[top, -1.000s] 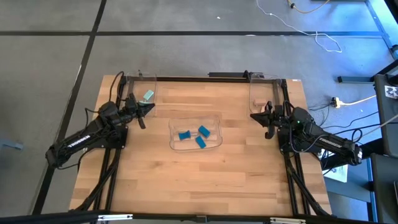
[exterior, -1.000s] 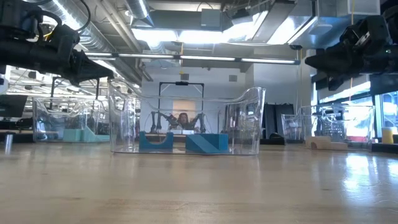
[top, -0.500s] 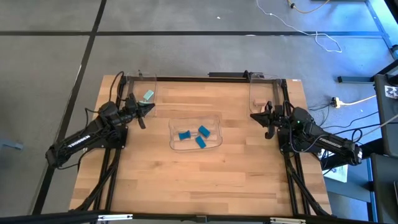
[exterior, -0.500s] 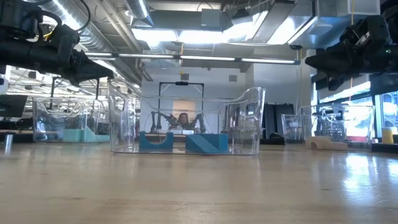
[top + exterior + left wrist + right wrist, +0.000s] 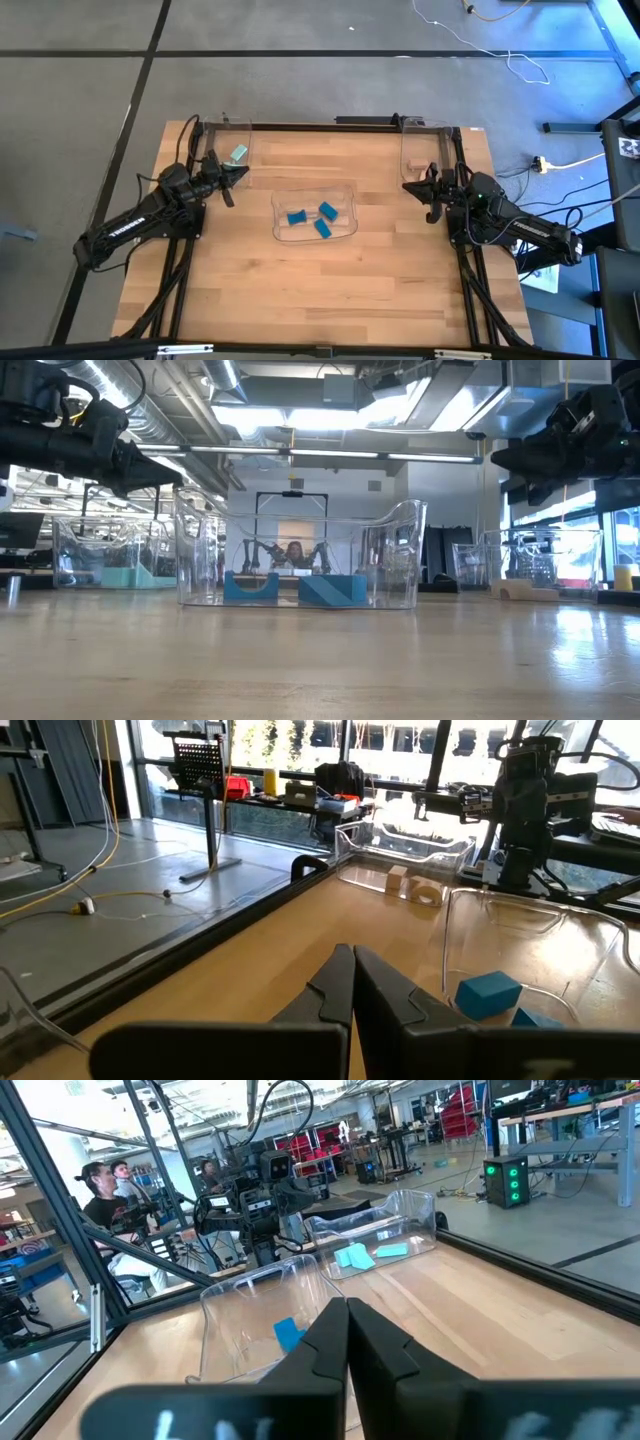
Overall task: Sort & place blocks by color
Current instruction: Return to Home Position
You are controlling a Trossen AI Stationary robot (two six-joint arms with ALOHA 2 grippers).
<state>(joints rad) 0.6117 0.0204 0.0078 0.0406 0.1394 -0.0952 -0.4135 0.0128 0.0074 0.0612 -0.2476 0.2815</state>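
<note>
- Hovering over the left side of the table [image 5: 330, 290], the left gripper [image 5: 240, 172] points toward the table's middle; in its wrist view the two fingers [image 5: 330, 985] lie pressed together, nothing between them.
- The right gripper [image 5: 407, 186] hangs over the right side, facing inward; fingers [image 5: 325, 1335] closed tight, empty.
- Blue blocks [image 5: 295, 217]: three, all inside the centre tray [image 5: 313, 187]; high view shows the left one with its long axis roughly across the table's width; the other two lie skewed on diagonals, one just beside the other; low view shows them flat on the tray floor.
- Mint blocks [image 5: 238, 154]: in the far-left tray [image 5: 222, 128], at the top-left table corner in the high view; long axis diagonal, running from lower left to upper right; right wrist view resolves two pieces side by side.
- Tan blocks [image 5: 425, 892]: in the far-right tray [image 5: 415, 135]; left wrist view shows two, close together, lying flat; long axis cannot be told.
- Writing: white lettering [image 5: 127, 227] along the left arm, too small to read.
- People [image 5: 110, 1190] sit beyond the table in the right wrist view, well apart from both grippers.
</note>
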